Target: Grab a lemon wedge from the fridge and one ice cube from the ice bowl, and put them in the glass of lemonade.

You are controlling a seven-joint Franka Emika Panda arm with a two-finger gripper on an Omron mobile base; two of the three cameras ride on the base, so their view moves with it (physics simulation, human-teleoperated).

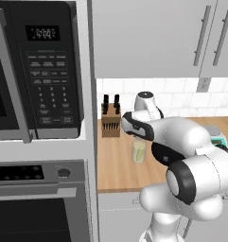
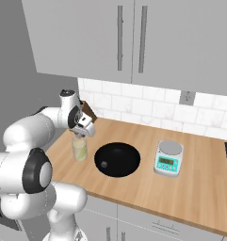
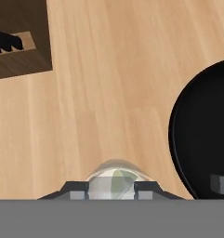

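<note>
Hovering over 1 glass (image 2: 79, 149): hand (image 2: 81, 134); 1 ice bowl (image 2: 117, 159), 1 cube (image 3: 220, 184).

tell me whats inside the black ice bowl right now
One small grey ice cube lies on the floor of the ice bowl, left of centre. In the hand view the bowl's right part is cut off by the picture edge.

glass (image 1: 138, 152): its rim sits behind the hand in the left base view; the hand view's lower edge cuts it.
gripper (image 3: 111, 189): tips barely rise above the lower edge in the hand view, so any grip is unclear.
bowl (image 3: 201, 135): the hand view's right edge slices it (one small grey cube inside is cut too).
knife block (image 3: 18, 44): cropped at the top left.
</note>
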